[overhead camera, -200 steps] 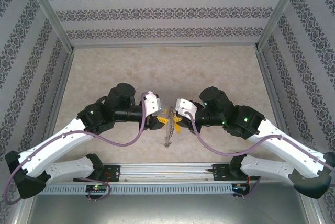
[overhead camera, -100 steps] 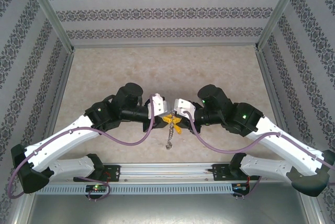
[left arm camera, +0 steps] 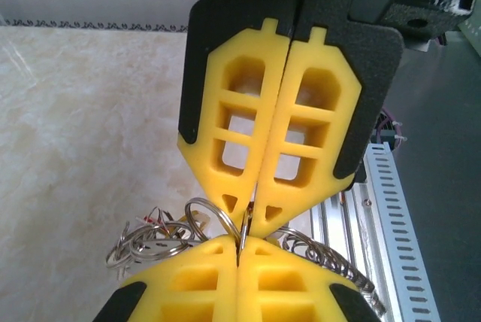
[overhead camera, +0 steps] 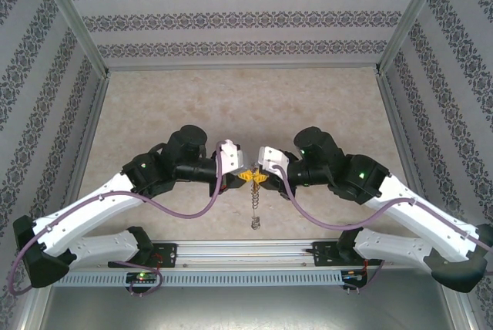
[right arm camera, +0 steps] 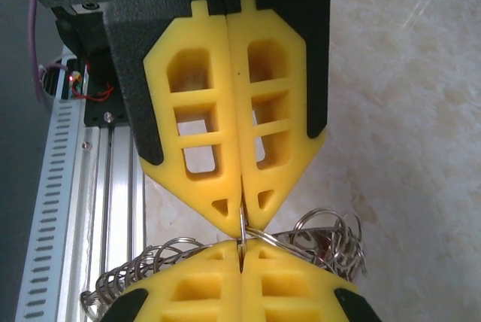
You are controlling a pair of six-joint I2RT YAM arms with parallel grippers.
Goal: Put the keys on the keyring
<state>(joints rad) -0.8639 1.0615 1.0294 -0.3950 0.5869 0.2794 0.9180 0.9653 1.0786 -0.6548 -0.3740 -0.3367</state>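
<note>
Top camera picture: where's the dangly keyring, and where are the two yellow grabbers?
keyring (overhead camera: 255, 205), top view, middle of its hanging chain.
left gripper (overhead camera: 249, 178), top view, between its yellow fingertips.
right gripper (overhead camera: 261, 179), top view, between its yellow fingertips.

The left arm and the right arm are bent at the elbow and angled inward from their bases, so that the left end effector and the right end effector are set tip to tip, each directly ahead of the other. The yellow fingers of the left end effector are pressed flat together along their seam. Those of the right end effector are closed in the same way, with both wrists held roughly level.
</note>
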